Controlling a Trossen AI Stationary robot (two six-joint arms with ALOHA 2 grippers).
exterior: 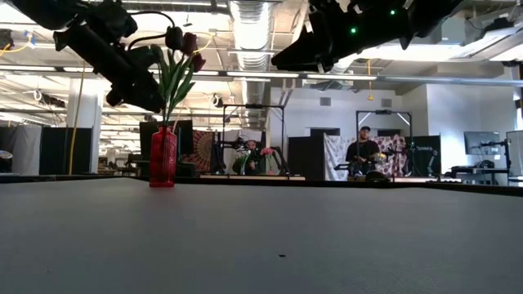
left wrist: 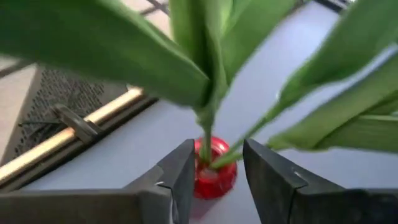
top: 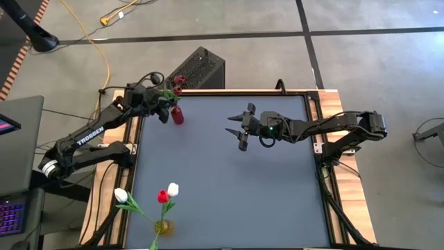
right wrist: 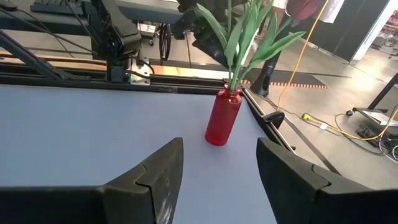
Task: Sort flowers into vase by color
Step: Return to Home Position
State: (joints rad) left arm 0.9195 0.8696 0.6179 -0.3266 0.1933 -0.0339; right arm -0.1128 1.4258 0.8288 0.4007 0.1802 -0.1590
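At the far-left corner of the grey table [top: 229, 187], the left gripper [top: 162, 110] is held above the red vase [top: 177, 116]. Its fingers [left wrist: 180, 177] are seen spread apart, straddling the green stems [left wrist: 205, 134] just over the vase mouth. Nothing is pinched between them, and a gap is left on either side of the stems. The dark-headed tulips [exterior: 181, 41] are stood upright in this vase, with their leaves [left wrist: 124, 50] fanned out close in front of the wrist camera. Their heads [top: 179, 81] are seen past the table's far edge, over a black perforated case [top: 202, 67] on the floor.

At the near-left edge, well apart from both arms, a small yellow vase [top: 163, 226] is placed. Two white tulips [top: 121, 195] [top: 173, 188] and one red tulip [top: 163, 196] are held in it.

Further right, toward the table's middle, the right gripper [top: 241, 129] is hung over bare tabletop. Its fingers [right wrist: 155, 177] are opened partway and nothing is carried. It is pointed toward the red vase, and only open table surface is found between them.

In the room beyond, seated people [exterior: 362, 151] are visible in the low view.
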